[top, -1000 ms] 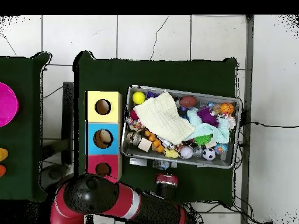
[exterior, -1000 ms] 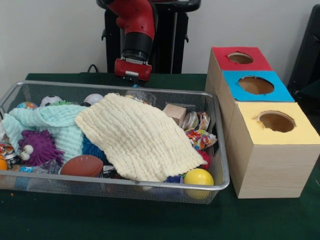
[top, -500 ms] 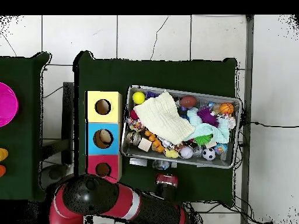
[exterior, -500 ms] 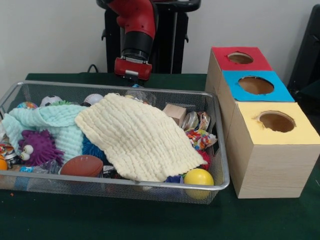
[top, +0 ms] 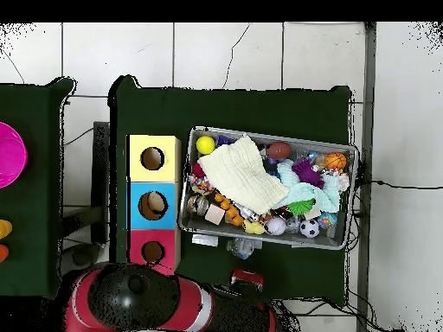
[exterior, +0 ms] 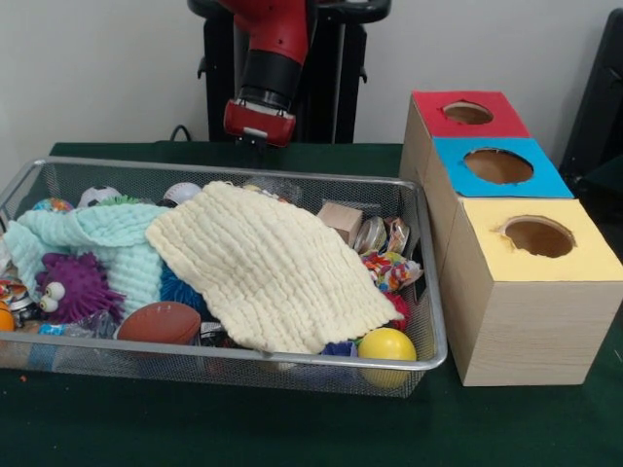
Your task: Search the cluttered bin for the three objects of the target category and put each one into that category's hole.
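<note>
we see the wire mesh bin point(exterior: 428, 292) on the dark green counter point(exterior: 292, 428), packed so full that much of its load is out of sight. a cream knitted cloth point(exterior: 268, 268) lies spread across the middle and covers whatever is beneath it; a pale mint cloth point(exterior: 107, 238) does the same on the left of the front view. only parts of things peek out: a purple spiky toy with googly eyes point(exterior: 73, 287), a brown toy football point(exterior: 159, 322), a yellow ball point(exterior: 386, 345) at the bin's near right corner, a small wooden cube point(exterior: 340, 220) and some crinkled colourful wrappers point(exterior: 389, 268) we cannot identify. which category is the target, we cannot tell, so we cannot single out the three objects.

beside the bin stands a row of three wooden boxes, each with a round hole on top: a red-topped box point(exterior: 467, 114), a blue-topped box point(exterior: 498, 166) and a yellow-topped box point(exterior: 538, 238). in the overhead view something pale shows inside the blue one's hole, too small to make out.

the red and black arm's pincer point(exterior: 259, 123) hangs above the counter behind the bin's far rim, apart from the contents. we cannot make out its fingers well enough in either view to tell how it stands.
</note>
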You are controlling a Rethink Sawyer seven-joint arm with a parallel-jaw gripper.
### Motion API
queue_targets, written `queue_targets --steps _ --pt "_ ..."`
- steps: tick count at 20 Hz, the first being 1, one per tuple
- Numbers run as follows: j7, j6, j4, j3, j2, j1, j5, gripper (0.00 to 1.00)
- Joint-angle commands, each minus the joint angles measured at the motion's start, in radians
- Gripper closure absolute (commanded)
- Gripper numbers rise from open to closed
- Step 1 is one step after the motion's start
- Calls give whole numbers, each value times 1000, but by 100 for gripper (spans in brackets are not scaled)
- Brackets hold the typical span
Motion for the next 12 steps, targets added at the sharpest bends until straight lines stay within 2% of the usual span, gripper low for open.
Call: queue_targets --steps 1,3,7,12 --pt "144 274 10 187 -176 -83 -167 100" --pt "141 322 18 203 -206 -99 -185 100" --pt "129 354 28 225 -236 -121 -195 100" --pt "110 334 20 243 -229 -136 -186 100"
